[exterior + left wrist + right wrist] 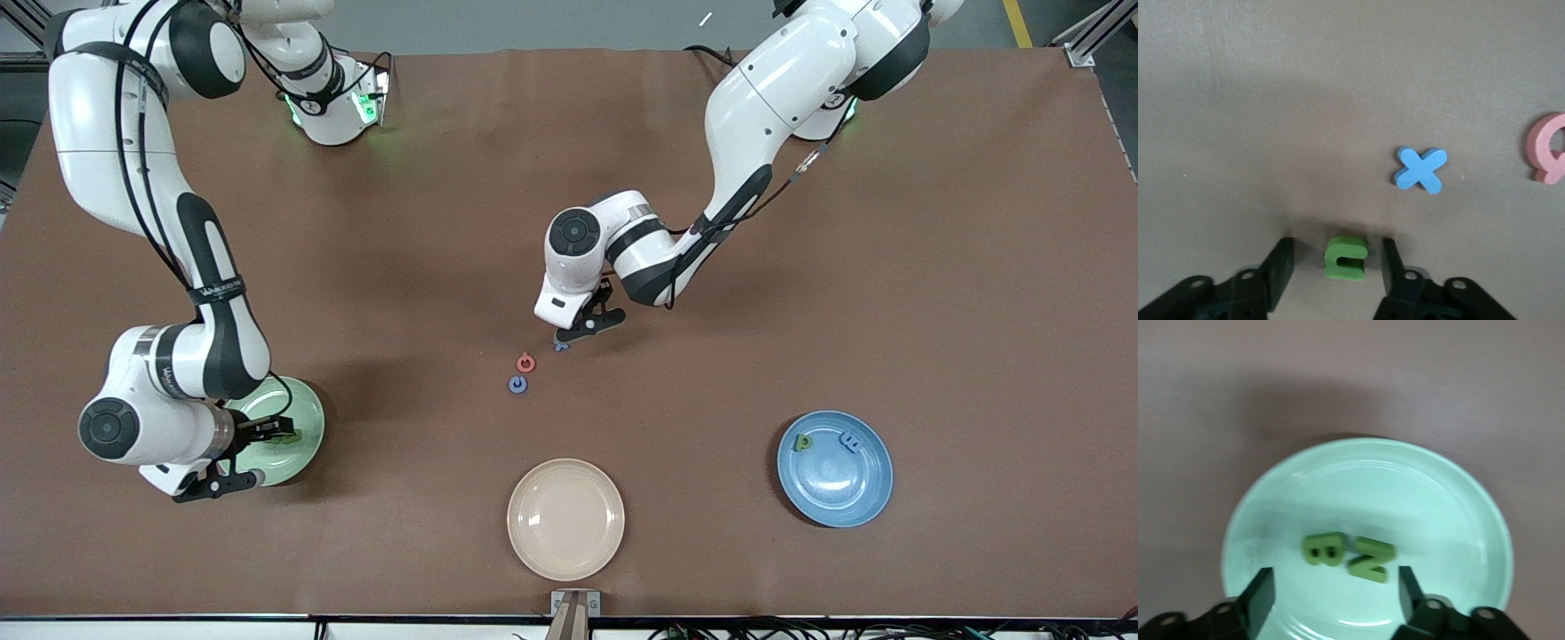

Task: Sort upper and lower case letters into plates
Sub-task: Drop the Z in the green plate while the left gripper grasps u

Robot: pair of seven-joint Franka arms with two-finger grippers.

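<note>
Green foam-like plastic sits between the fingers of the left gripper: a small green letter lying flat on the brown table, with a gap showing on each side of it, so the jaws stand partly open around it and have no hold yet. Just beside it lies a blue x, and a little nearer the front camera a red letter and a round blue letter, all near the table's middle. The right gripper hangs over the pale green plate with its jaws spread wide and nothing between them; a green B and a green N lie in the plate under it, touching or nearly so. At the left arm's end of the table the blue plate holds a green letter and a blue one, and a cream plate stands bare nearest the front camera. These letters look light, stiff and thick enough to pinch, though so small that a slightly off-centre close would likely flick one away or tip it. The best hold on the green one seems to be across its curved back and the open ends of its legs, fingertips low against the table, as the jaws are now lined up.
</note>
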